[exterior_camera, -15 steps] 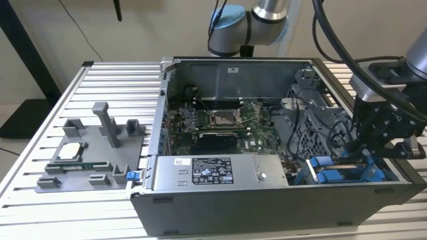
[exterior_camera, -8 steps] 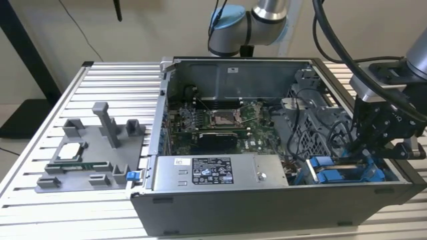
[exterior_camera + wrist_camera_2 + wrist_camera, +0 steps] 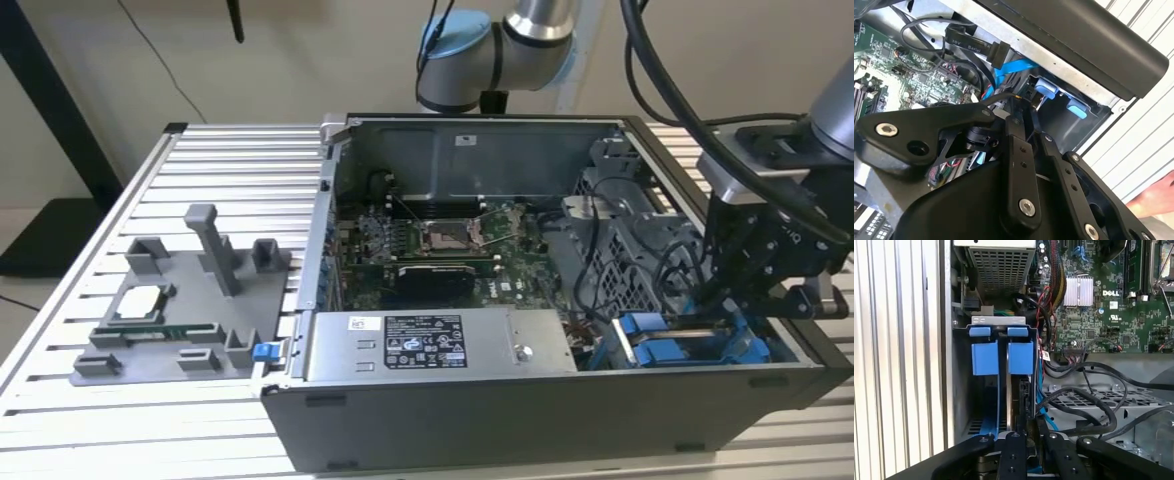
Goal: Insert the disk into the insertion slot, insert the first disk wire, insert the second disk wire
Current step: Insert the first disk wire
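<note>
Case (image 3: 534, 420) lies open on the slatted table (image 3: 214, 150), with the work at the exterior view's right. In the first wrist view the disk (image 3: 1023, 392) stands edge-on in the insertion slot (image 3: 960, 390), fully entered. The gripper (image 3: 1030, 435) looks pinched nearly closed on the black disk wire, at its connector end. Best, I judge, to push the connector straight into the disk, keeping the blue cable (image 3: 998, 400) from snagging.

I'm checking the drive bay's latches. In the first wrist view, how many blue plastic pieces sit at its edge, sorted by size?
Small blue tabs: 2
Large blue tabs: 2
Total: 4
</note>
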`<state>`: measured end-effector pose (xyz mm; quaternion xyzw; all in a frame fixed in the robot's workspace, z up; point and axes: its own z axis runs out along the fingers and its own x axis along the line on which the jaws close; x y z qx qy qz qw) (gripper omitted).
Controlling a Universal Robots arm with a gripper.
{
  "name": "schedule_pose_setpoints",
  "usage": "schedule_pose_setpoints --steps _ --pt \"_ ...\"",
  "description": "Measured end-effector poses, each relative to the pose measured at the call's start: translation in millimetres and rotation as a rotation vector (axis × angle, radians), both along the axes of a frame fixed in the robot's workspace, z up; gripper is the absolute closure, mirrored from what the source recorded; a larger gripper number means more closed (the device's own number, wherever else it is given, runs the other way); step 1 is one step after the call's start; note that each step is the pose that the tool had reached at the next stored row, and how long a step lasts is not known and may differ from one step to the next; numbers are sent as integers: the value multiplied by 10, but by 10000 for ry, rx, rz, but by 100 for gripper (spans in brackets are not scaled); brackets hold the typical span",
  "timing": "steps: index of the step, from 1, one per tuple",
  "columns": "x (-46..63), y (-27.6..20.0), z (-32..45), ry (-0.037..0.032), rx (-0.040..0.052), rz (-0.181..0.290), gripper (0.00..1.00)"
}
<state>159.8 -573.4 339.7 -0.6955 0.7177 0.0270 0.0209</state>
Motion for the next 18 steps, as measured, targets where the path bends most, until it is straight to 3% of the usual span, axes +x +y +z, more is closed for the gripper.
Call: schedule_pose_setpoints --steps 10,11,14,18 --pt "-1 1 -113 0 -11 -87 100" --pt "-1 1 -121 1 -16 -90 0" --pt "0 0 -91 -2 20 -91 0" --pt "0 1 86 0 45 -90 0"
